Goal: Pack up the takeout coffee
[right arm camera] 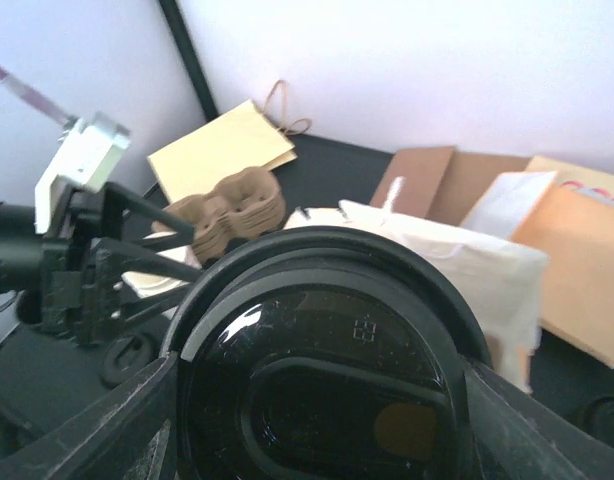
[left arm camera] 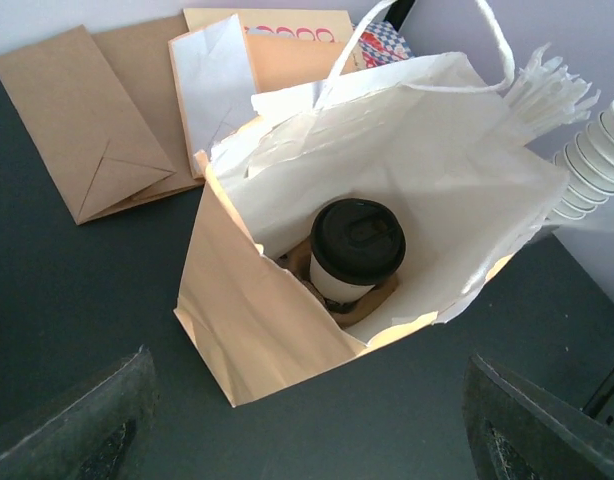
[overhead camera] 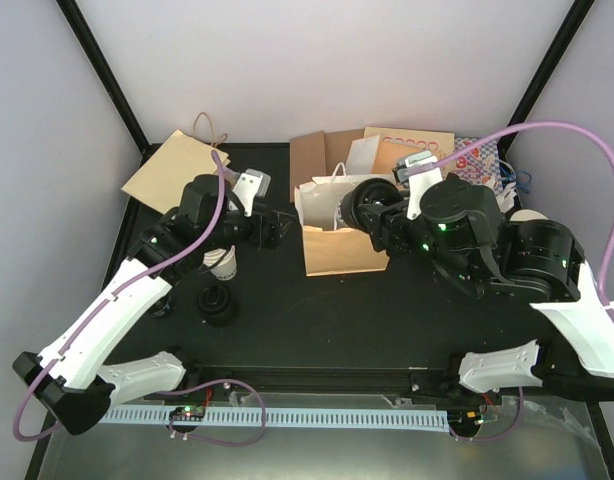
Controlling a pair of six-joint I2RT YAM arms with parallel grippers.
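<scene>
Black table (left arm camera: 67,330); bagged cup (left arm camera: 355,250) upright; right gripper (right arm camera: 327,425) holds second cup (right arm camera: 317,380); left gripper (left arm camera: 309,425) gapes.

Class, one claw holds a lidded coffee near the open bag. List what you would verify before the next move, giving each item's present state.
1. Right claw grips the second lidded cup: ok.
2. Paper bag mouth open: ok.
3. First lidded cup upright in the pulp carrier inside the bag: ok.
4. Free carrier slot beside it: cannot tell.
5. Left claw open, empty, outside the bag: ok.
</scene>
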